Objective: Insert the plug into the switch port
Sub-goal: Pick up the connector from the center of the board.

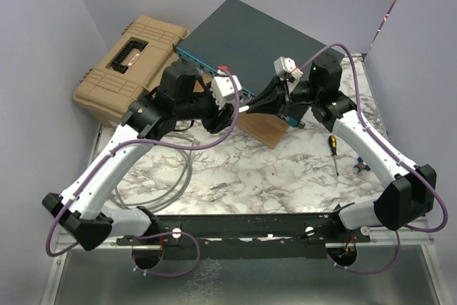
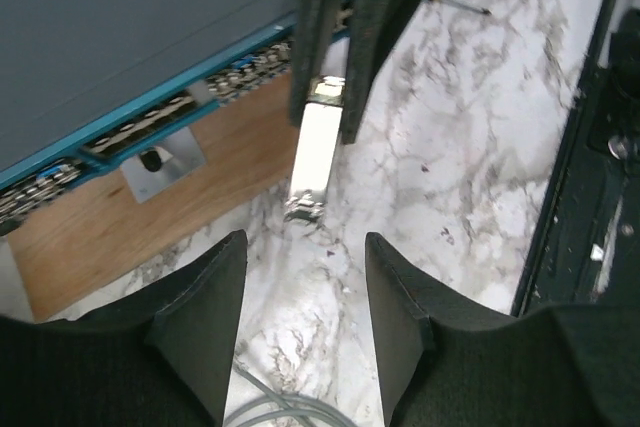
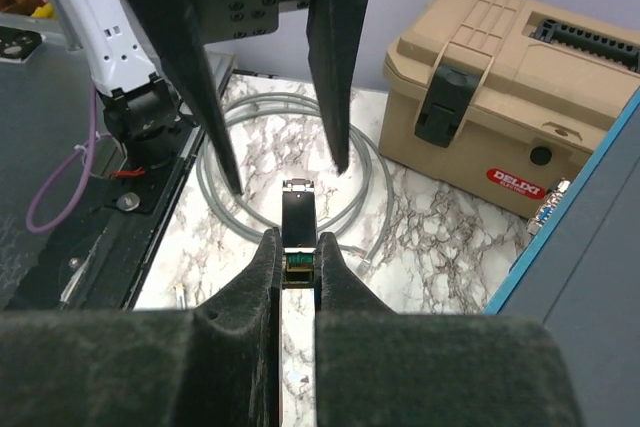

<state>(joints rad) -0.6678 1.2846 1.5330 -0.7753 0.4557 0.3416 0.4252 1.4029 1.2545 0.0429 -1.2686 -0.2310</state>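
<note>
Reaching inward before the switch (image 1: pixel 250 37), both arms converge: the right gripper (image 3: pixel 297 247) clenches the plug (image 3: pixel 298 215); the left gripper (image 2: pixel 305 245) faces it, released.

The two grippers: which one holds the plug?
The right gripper: its fingers are shut on the plug. The left gripper stands open, gripping nothing.

The switch (image 1: pixel 250 37) shows a smooth, matt grey-teal top, painted metal by the look of it, the board (image 2: pixel 100 237) is bare brown wood with a fine grain, and the table (image 1: pixel 285 169) has a marble-patterned surface with a soft sheen. The plug (image 2: pixel 313 157) flashes bright like polished metal, though glare washes out its detail, while the fingers (image 2: pixel 200 307) of the left gripper (image 2: pixel 305 242) are dull black plastic. The toolbox (image 3: pixel 480 57) is tan moulded plastic, matt and ribbed.
</note>
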